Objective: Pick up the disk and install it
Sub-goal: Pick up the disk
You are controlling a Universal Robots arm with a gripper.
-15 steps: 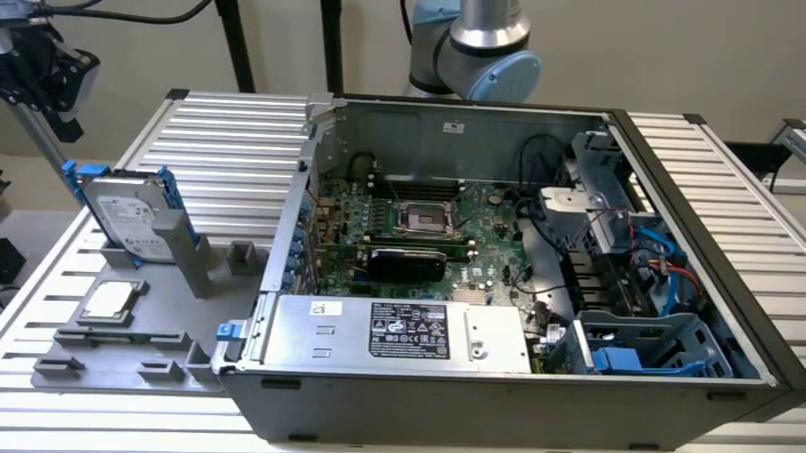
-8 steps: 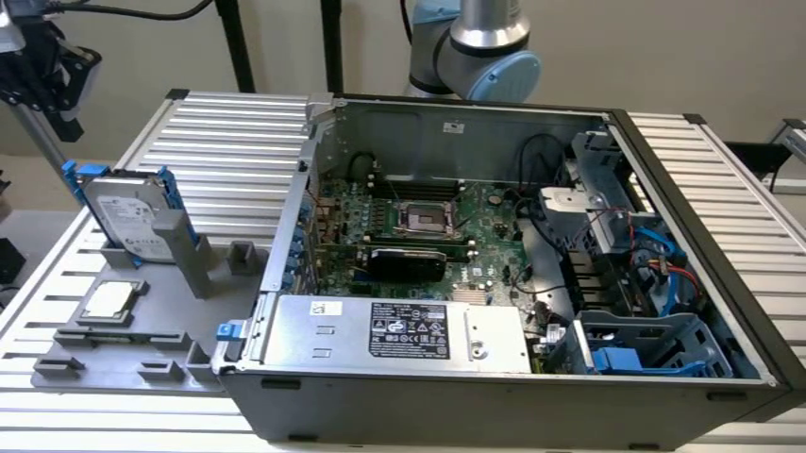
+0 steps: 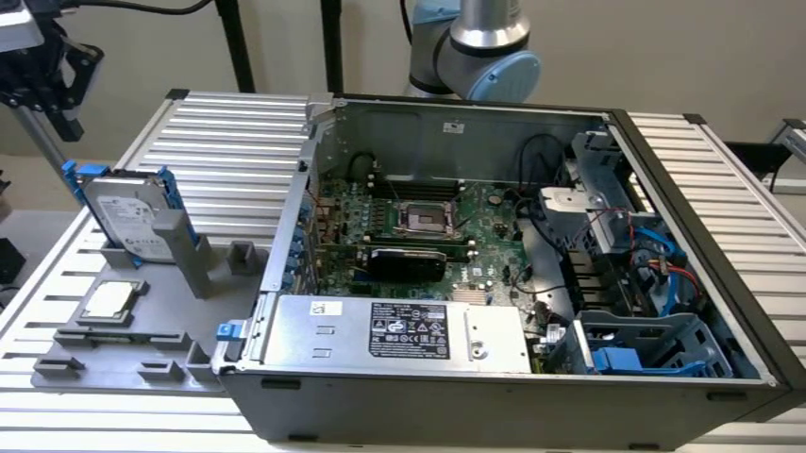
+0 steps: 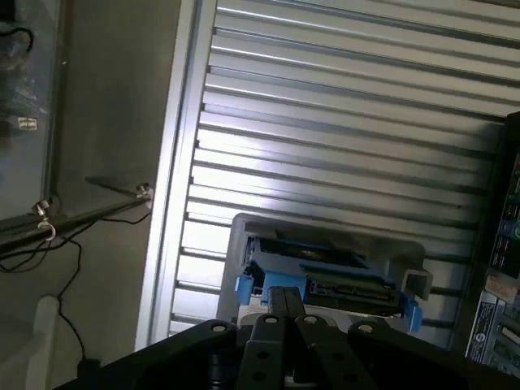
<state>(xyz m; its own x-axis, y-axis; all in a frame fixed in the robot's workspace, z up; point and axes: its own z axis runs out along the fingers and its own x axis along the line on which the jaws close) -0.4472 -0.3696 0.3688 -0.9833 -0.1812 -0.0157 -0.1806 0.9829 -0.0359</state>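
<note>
Wrist view: pincer [image 4: 283, 294] fingers together, empty, apart from the disk [image 4: 325, 276].
Disk: upright in grey holder [image 3: 158, 328] beside computer case [image 3: 441, 123].
Risk: closed fingers may ram its blue carrier [image 4: 244, 284], toppling it.

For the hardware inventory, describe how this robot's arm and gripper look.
The arm is a round silver-grey metal tube that meets a joint with a pale blue cap. The gripper is matt black, with a blocky body and narrow flat linkage bars dotted with small round screw holes. No markings can be made out on either.
</note>
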